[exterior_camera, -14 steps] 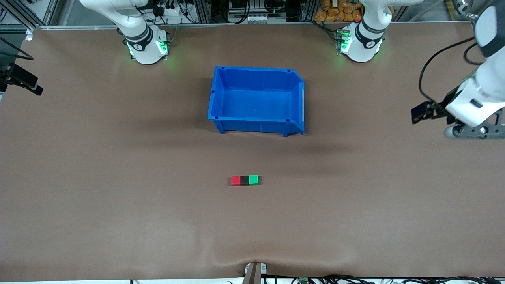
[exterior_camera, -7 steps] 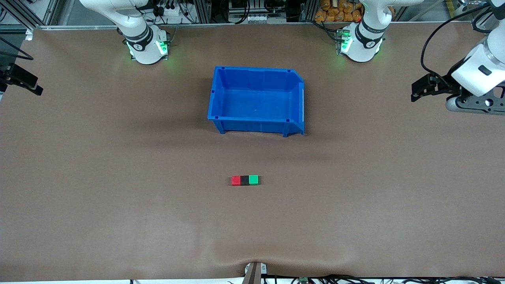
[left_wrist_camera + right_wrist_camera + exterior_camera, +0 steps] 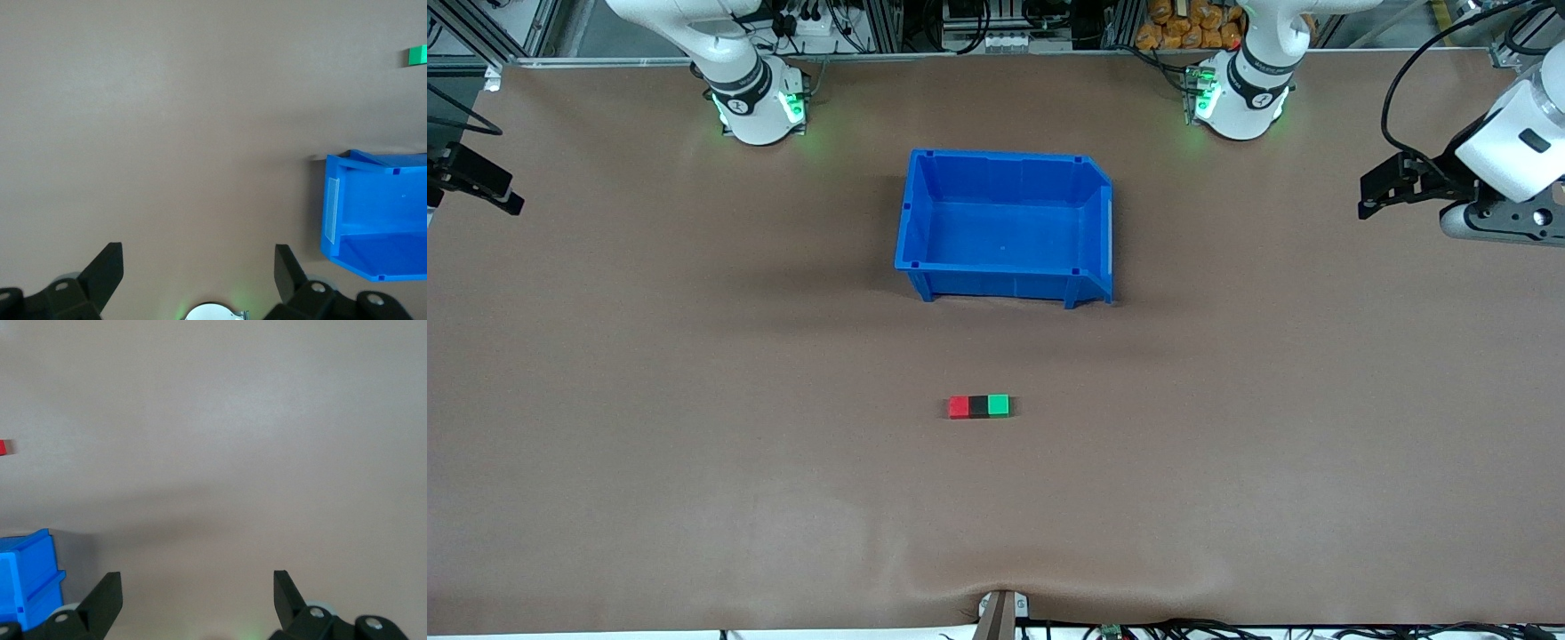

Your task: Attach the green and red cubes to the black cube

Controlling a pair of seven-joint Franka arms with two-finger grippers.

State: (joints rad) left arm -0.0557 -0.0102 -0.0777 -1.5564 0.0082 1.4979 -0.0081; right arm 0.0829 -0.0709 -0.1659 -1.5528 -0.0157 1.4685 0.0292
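The red cube (image 3: pixel 959 407), black cube (image 3: pixel 979 407) and green cube (image 3: pixel 999 405) lie in one touching row on the table, black in the middle, nearer the front camera than the blue bin. My left gripper (image 3: pixel 1371 197) hangs open and empty over the left arm's end of the table, well away from the row. Its wrist view shows the open gripper (image 3: pixel 198 267) and the green cube (image 3: pixel 417 55). My right gripper (image 3: pixel 503 191) hangs open and empty at the right arm's end. Its wrist view shows the open gripper (image 3: pixel 197 590) and a sliver of the red cube (image 3: pixel 3 447).
An empty blue bin (image 3: pixel 911 222) stands mid-table between the cubes and the arm bases; it shows in the left wrist view (image 3: pixel 347 220) and the right wrist view (image 3: pixel 27 577). Brown table surface surrounds the cubes.
My left gripper has drawn back toward the bases' side of the table at its own end. The cubes and the right arm have not moved.
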